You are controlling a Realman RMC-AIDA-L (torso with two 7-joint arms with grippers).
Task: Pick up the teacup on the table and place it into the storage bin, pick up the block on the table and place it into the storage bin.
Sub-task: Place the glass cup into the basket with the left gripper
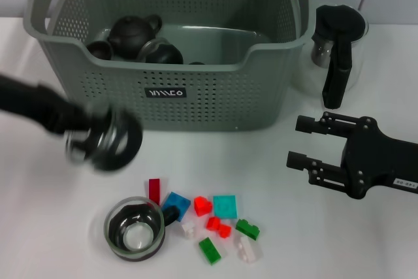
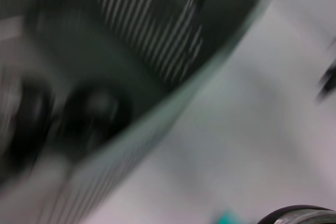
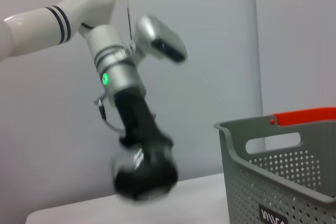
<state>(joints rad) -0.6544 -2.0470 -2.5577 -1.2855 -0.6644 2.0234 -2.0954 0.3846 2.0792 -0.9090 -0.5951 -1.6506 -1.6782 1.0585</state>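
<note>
Left pincer (image 1: pixel 108 142) pinches a glass teacup (image 1: pixel 112 140), blurred, above the table (image 1: pixel 52 227) before the storage bin (image 1: pixel 215 89)'s front wall; next, lift it over the rim. Right pincer (image 1: pixel 302 142) hovers spread.

The large grey-green perforated plastic storage bin (image 1: pixel 196 89) stands at the table's rear; right of it, a glass pitcher with black handle (image 1: pixel 337 47); before it, scattered small plastic blocks (image 1: pixel 215 217), a black-and-glass teacup (image 1: pixel 135 229) at their left.
</note>
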